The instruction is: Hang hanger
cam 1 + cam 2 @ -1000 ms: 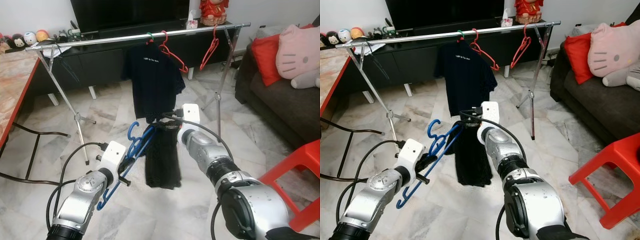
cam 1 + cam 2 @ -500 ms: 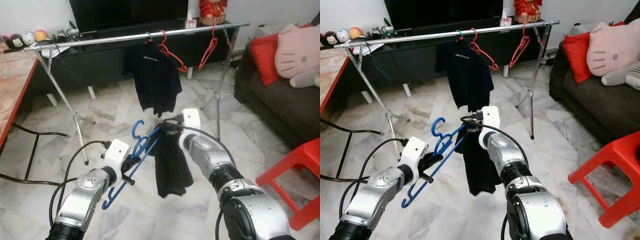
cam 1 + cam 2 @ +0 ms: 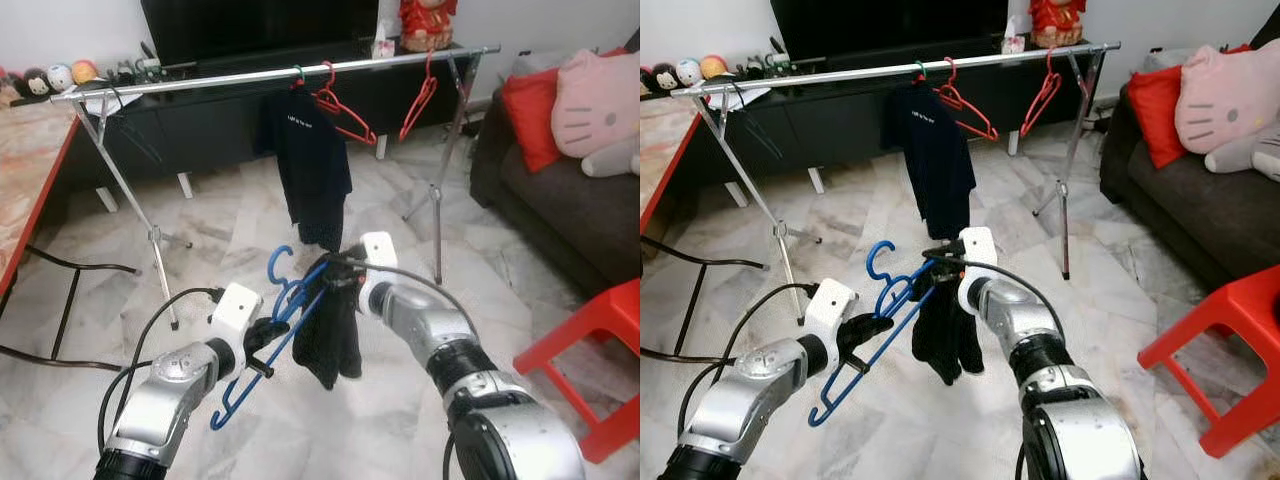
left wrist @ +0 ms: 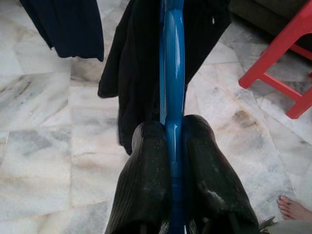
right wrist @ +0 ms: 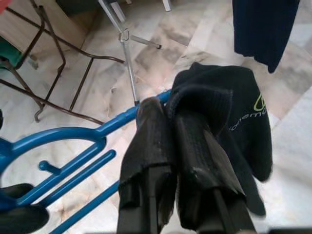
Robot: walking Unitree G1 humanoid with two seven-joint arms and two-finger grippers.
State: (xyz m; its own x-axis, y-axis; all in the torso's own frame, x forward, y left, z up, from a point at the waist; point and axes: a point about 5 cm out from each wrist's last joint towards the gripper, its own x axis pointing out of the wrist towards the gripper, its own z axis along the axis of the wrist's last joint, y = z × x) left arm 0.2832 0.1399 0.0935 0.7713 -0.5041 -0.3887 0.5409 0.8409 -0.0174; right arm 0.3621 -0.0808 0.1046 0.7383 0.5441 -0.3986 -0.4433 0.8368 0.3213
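Blue hanger (image 3: 262, 340) held low between both grippers, well short of the rail (image 3: 270, 75) ahead and above.

Its long axis is slanted from the lower end near the left gripper (image 3: 262, 343), whose fingers (image 4: 146, 161) are clamped on the bar, up to the end where the right gripper (image 3: 335, 272) is pinched on the black garment (image 3: 330, 330) draped over it. The hook (image 3: 279, 263) is pointed up toward the rail, where a dark shirt (image 3: 312, 160) and red hangers (image 3: 345, 108) are hung already; the free stretch of rail left of the shirt is judged nearer the left arm.
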